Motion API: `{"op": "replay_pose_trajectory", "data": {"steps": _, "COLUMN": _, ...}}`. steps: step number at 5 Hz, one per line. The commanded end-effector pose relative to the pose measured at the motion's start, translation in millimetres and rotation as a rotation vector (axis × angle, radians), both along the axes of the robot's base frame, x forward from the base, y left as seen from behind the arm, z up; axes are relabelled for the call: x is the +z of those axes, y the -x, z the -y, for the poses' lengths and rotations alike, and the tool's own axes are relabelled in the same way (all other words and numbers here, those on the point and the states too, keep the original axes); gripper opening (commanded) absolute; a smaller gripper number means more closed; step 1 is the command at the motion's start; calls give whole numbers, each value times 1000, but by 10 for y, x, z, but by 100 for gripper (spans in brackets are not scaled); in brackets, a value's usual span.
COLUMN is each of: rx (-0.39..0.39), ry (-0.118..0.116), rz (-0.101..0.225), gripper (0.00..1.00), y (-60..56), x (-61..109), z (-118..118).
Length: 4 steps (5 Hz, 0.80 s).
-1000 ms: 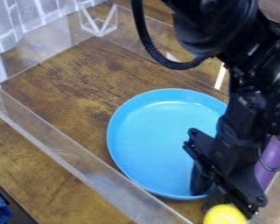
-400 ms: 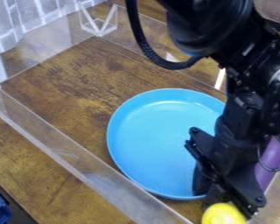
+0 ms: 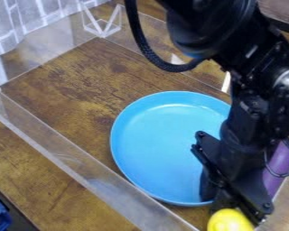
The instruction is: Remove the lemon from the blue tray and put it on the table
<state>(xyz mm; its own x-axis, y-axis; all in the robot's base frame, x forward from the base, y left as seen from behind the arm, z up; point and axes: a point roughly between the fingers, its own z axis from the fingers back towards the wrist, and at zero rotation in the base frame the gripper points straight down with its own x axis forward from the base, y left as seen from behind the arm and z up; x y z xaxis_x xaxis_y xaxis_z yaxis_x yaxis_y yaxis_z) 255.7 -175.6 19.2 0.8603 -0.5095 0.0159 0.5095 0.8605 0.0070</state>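
While one brown table point(image 3: 75, 86) lies under and around the fingers, one big black robot arm point(image 3: 246, 68) comes down to them from the top of the picture. One round blue tray point(image 3: 159, 144) is just beside the fingers, on their left in the picture, and part of it is behind them. I count two see-through walls: one point(image 3: 80, 167) runs past the fingers on the left, and one point(image 3: 44, 59) is well apart from them, up at the back. One white wavy thing point(image 3: 26, 23) is far up and left of the fingers. One black gripper point(image 3: 237, 194) has its fingers down low, right by the lemon. I can't tell if they are spread, pressed together or pinching it. One purple thing point(image 3: 277, 171) peeks out on the right of the fingers. One shiny yellow lemon point(image 3: 230, 221) is just below the fingers in the picture, past the tray's edge. I can't tell if it sits on the table.
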Motion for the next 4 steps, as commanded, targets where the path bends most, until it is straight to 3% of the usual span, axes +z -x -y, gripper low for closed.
{"op": "replay_pose_trajectory", "data": {"steps": 1, "rx": -31, "ry": 3, "rz": -21, "gripper": 0, "y": 147, "x": -40, "z": 52}}
{"op": "replay_pose_trajectory", "data": {"steps": 4, "rx": -63, "ry": 21, "rz": -16, "gripper": 0, "y": 192, "x": -66, "z": 69}}
